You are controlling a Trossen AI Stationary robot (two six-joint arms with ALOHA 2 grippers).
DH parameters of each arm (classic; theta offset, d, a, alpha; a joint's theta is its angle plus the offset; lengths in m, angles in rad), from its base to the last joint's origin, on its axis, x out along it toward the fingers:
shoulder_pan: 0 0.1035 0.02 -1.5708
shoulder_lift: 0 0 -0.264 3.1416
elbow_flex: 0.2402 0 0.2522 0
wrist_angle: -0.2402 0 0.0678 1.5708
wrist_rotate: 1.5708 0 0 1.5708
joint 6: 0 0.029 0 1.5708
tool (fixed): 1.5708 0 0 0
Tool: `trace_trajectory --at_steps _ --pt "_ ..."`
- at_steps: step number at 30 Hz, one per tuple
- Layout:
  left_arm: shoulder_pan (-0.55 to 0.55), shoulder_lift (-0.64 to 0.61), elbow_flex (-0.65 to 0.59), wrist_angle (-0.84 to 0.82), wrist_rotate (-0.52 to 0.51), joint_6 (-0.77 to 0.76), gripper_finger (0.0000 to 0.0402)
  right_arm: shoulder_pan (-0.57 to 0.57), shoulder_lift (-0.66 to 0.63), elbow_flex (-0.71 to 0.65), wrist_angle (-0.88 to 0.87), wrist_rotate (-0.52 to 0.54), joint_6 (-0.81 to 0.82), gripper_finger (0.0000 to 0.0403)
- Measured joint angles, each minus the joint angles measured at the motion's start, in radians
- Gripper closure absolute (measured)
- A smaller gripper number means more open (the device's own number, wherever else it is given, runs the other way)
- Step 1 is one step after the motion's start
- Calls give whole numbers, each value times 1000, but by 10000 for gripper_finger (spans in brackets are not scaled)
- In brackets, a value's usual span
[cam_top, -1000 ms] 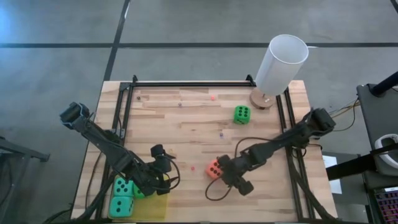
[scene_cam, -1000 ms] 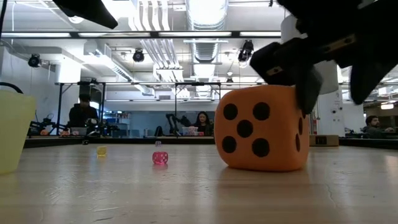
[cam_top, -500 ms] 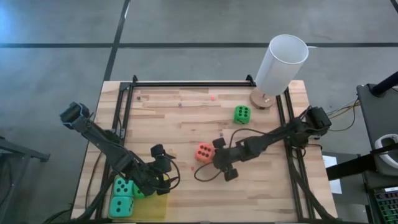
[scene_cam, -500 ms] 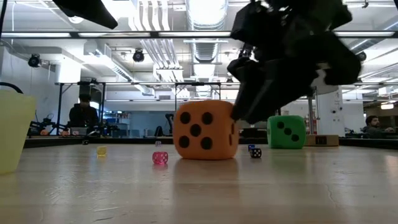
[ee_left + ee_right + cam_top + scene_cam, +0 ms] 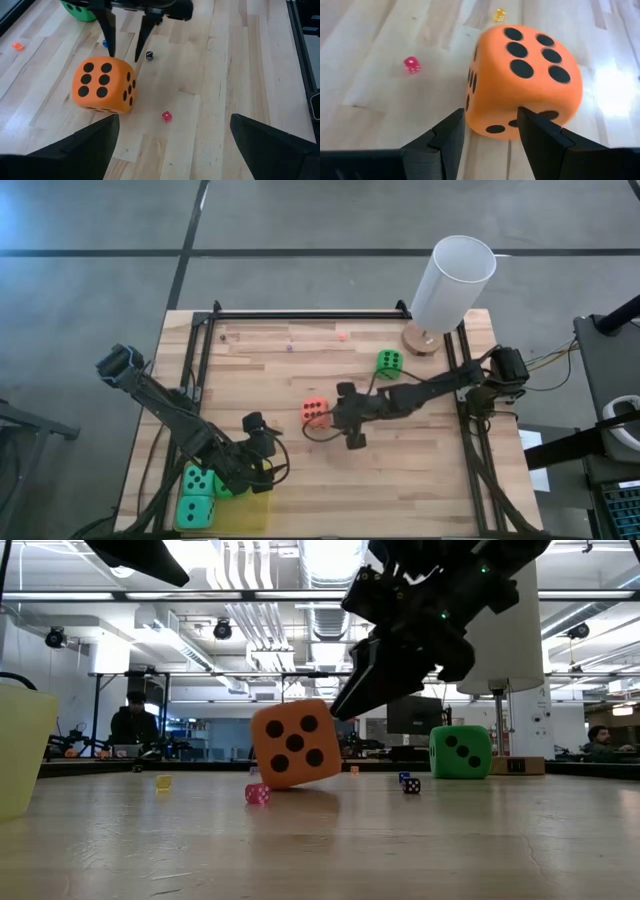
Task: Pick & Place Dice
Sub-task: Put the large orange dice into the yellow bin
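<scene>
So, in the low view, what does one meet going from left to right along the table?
Yellow container → small yellow die → small pink die → orange die → small dark die → green die.

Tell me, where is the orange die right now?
From above, the orange die sits mid-table, just left of the right tool, with the green die farther back-right.

green die (image 5: 80, 10) cut off, orange die (image 5: 522, 80) blurred
</scene>
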Motion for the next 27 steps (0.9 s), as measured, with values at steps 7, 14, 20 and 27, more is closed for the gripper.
trace_trajectory --at_steps 7,14,20,27 --pt "0 0 0 0 0 1 18 -9 2 -5 -12 0 6 223" --pt "0 0 0 0 0 1 20 -14 -17 2 -118 87 2 223" --pt "0 0 0 0 0 1 16 -12 -13 -3 -86 97 4 223" --pt "0 0 0 0 0 1 20 -14 43 -26 55 96 1 223"
